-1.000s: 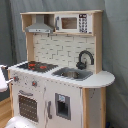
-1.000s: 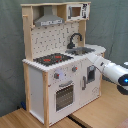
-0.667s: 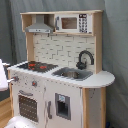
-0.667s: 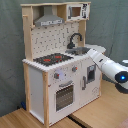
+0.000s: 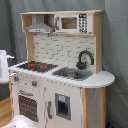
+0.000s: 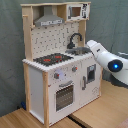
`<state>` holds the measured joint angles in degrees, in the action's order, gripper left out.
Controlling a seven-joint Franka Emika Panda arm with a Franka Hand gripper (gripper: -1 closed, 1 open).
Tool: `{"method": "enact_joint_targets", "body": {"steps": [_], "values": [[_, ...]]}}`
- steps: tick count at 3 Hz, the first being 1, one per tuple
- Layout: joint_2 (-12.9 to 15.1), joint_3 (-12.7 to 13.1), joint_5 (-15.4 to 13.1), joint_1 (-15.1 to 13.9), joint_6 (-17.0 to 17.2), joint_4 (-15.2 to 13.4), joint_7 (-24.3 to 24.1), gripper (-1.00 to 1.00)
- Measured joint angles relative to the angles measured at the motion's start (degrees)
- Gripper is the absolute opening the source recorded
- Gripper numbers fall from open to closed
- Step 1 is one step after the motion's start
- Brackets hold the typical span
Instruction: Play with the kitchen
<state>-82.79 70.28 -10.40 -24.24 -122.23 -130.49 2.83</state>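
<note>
The kitchen (image 5: 60, 75) (image 6: 57, 65) is a white and light-wood toy set. It has a black stovetop with red rings (image 5: 36, 65) (image 6: 52, 59), a sink (image 5: 72, 74) with a black faucet (image 5: 85, 57) (image 6: 75, 40), a grey hood (image 6: 49, 21) and a small microwave (image 5: 70, 23) (image 6: 76, 11). The oven door (image 6: 64, 96) is closed. In the second exterior view my white arm (image 6: 107, 59) reaches in from the right. Its bend is beside the counter's sink end, at about counter height.
A grey curtain (image 6: 112, 25) hangs behind the kitchen. The kitchen stands on a wooden floor (image 6: 100, 112). A white part (image 5: 3, 65) shows at the first exterior view's left edge, level with the stovetop. Another white shape (image 5: 17, 121) lies at the bottom.
In the second exterior view the arm has stretched up and left. The kitchen has not moved.
</note>
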Motion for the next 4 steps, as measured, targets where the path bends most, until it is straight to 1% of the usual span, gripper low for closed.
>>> {"method": "enact_joint_targets", "body": {"steps": [2, 3, 4], "values": [[0.61, -2.52, 6.03, -9.4, 0.1, 6.99, -1.87, 1.0], [0.89, -3.45, 9.13, -13.99, 0.1, 9.45, -3.02, 1.0], [0.89, -4.91, 13.0, -18.28, 0.09, 10.74, -3.8, 1.0]]}}
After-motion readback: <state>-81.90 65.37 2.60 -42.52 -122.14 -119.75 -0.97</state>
